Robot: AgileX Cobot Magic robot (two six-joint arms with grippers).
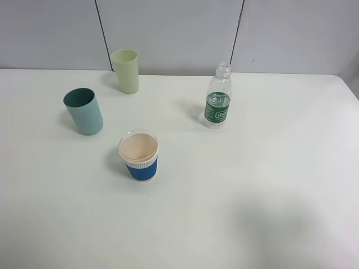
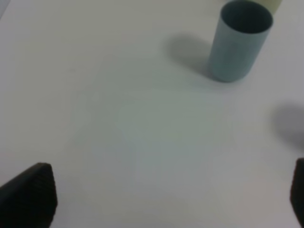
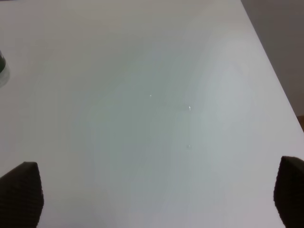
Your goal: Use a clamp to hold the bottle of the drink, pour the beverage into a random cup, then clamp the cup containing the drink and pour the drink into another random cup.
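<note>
The white table (image 1: 269, 185) fills almost the whole high view. Its far edge runs along the grey wall panels, and its right edge shows at the upper right corner. The near half and the whole right side are bare, with only a faint shadow on the surface at lower right.

Four things stand on it, all upright and well apart from one another: three cups and one bottle. The bottle (image 1: 217, 96) is clear with a green label, uncapped, right of centre toward the far edge. The blue cup (image 1: 139, 156), ribbed with a white rim band and beige inside, sits nearest, left of centre; whether it holds liquid cannot be told. The teal cup (image 1: 84, 111) stands left of it and farther back. The pale green cup (image 1: 125, 71) is farthest back, near the wall.

Neither arm shows in the high view. The left gripper (image 2: 173, 194) has its two black fingertips (image 2: 28, 194) spread wide at the corners of its wrist view, holding nothing, over bare table with the teal cup ahead. The right gripper (image 3: 161, 192) is likewise spread wide and empty, over bare table near the right edge, with a few tiny droplets (image 3: 189, 108) on the surface.
</note>
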